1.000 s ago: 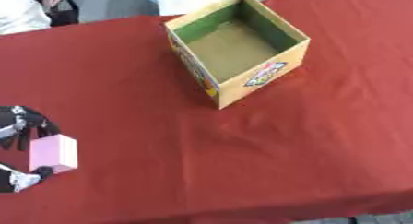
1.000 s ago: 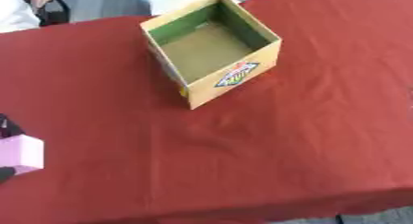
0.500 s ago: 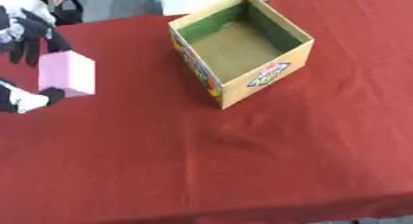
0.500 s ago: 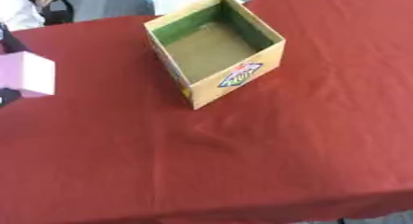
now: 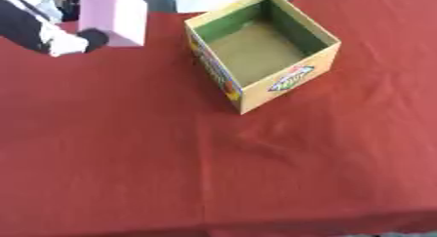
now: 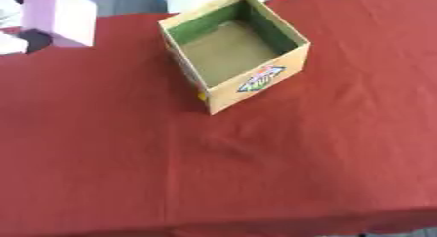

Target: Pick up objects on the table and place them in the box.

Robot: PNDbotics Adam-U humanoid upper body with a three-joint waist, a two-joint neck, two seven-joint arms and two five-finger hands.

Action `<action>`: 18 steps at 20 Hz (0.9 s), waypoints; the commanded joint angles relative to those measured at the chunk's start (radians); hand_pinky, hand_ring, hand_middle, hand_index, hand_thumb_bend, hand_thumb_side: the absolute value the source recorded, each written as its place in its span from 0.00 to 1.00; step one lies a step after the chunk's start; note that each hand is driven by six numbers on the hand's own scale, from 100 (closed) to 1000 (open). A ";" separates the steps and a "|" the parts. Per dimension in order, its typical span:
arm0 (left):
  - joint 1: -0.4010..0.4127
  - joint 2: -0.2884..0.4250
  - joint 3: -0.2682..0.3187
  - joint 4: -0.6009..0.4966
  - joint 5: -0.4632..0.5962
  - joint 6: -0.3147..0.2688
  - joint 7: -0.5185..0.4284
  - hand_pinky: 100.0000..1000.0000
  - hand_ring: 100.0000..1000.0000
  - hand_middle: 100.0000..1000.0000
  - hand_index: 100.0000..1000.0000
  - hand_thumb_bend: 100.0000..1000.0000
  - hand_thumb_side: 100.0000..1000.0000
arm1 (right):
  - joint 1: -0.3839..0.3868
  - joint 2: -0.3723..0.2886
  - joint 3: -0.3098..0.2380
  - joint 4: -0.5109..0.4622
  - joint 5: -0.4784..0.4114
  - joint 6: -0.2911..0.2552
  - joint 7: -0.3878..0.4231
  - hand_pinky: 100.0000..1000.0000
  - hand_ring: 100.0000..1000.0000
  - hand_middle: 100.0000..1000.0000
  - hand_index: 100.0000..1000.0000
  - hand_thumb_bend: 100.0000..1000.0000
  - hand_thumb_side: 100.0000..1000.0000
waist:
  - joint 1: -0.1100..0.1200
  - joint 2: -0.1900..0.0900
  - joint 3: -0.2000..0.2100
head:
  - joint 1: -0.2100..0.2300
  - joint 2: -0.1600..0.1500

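At the far left, your left robot hand (image 5: pixel 64 38) has its fingers wrapped round a pink block (image 5: pixel 113 14), carrying it in the air above the far left of the tabletop (image 5: pixel 213 172), level with the box but still well to its left. The block looks like a small carton: probably light, stiff-sided and smooth, so I'd judge it could slip or twist if held only by a corner; flat opposite faces are the place to hold it, and that seems to be how you have it, though the far fingers are hidden. To the right, the cardboard box (image 5: pixel 260 50) stands open and upright, turned askew to the tabletop edge, its floor bare. Its thin walls will likely shift if bumped, so lower the block through the middle. Your right robot hand shows in neither view.
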 commanded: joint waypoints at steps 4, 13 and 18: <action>-0.168 -0.143 -0.041 0.194 -0.082 -0.069 -0.020 0.31 0.38 0.44 0.69 0.00 0.00 | -0.035 0.000 -0.001 -0.015 -0.015 -0.006 0.011 0.87 0.82 0.77 0.84 0.02 1.00 | -0.015 0.003 -0.016 | 0.021 -0.038; -0.329 -0.391 -0.043 0.470 -0.327 -0.181 0.048 0.30 0.38 0.44 0.69 0.00 0.00 | -0.082 0.029 0.010 -0.015 -0.030 -0.014 0.025 0.87 0.82 0.77 0.84 0.03 1.00 | -0.036 0.038 -0.062 | 0.056 -0.093; -0.367 -0.482 -0.046 0.597 -0.417 -0.237 0.076 0.31 0.38 0.44 0.68 0.00 0.00 | -0.099 0.041 0.015 -0.015 -0.039 -0.017 0.032 0.87 0.82 0.77 0.84 0.03 1.00 | -0.042 0.055 -0.079 | 0.065 -0.108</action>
